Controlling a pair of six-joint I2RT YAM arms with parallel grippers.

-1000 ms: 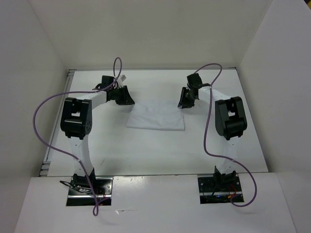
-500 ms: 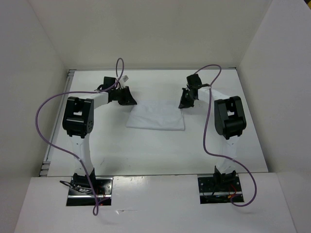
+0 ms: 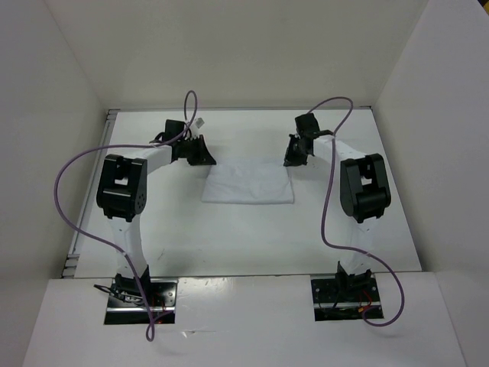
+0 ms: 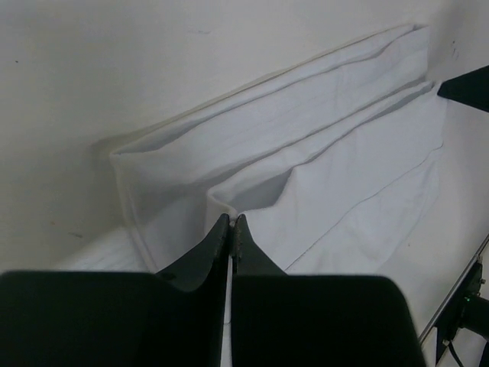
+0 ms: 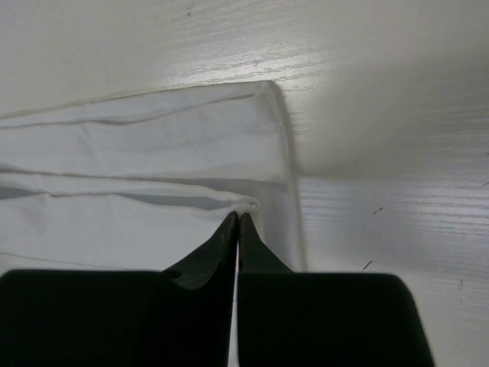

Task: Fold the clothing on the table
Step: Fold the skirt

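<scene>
The clothing (image 3: 248,183), a plain white cloth folded into a flat rectangle, lies mid-table (image 3: 229,237). My left gripper (image 3: 205,157) sits at its far left corner and my right gripper (image 3: 291,157) at its far right corner. In the left wrist view the jaws (image 4: 231,219) are pressed together, with a ridge of the cloth's top layer (image 4: 321,153) puckered up into their tips. The right wrist view shows the same: shut jaws (image 5: 238,215) pinch a raised fold of the cloth (image 5: 153,145) near its right edge.
White walls enclose the table on three sides. A metal edge strip (image 3: 76,245) runs along the table's left side. Purple cables (image 3: 69,176) loop off both arms. Both arm bases (image 3: 141,294) stand at the near edge.
Both grippers have gone from open to shut on the cloth's far corners. The cloth's top layer has bunched at the tips and the cloth has shifted slightly right.
</scene>
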